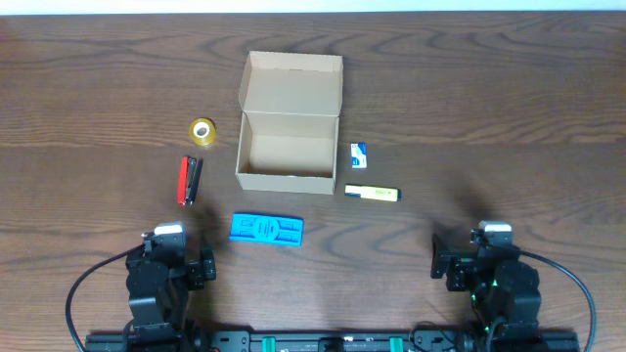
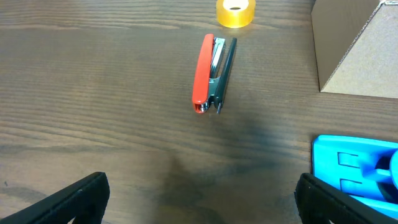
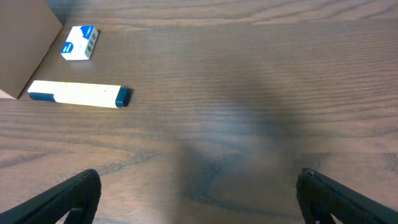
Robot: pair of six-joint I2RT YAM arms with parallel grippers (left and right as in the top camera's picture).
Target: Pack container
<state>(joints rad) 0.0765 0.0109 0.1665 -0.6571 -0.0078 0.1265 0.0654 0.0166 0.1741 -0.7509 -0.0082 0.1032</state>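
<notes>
Box: We are looking at the cardboard box [image 1: 284, 182] sitting in the middle of the table [image 1: 509, 108], well apart from both arms. Its lid [image 1: 293, 83] is standing open along the back edge.
Left of the box: A yellow tape roll [image 1: 202, 131] and a red stapler [image 1: 189, 181] are lying apart from the left wall, with bare wood in between.
Front of the box: A flat blue pack [image 1: 267, 230] is lying near the front edge, not touching it.
Right of the box: A small white and blue pack [image 1: 360, 154] is sitting near the right wall. A yellow marker [image 1: 372, 193] is lying close to the front right corner.
Left gripper [image 2: 202, 199]: We are seeing its fingers spread wide, holding nothing. Open wood is lying between it and the stapler.
Right gripper [image 3: 199, 193]: Its fingers are spread wide too, holding nothing.
Open room: We are seeing wide bare wood on the right side of the table.
</notes>
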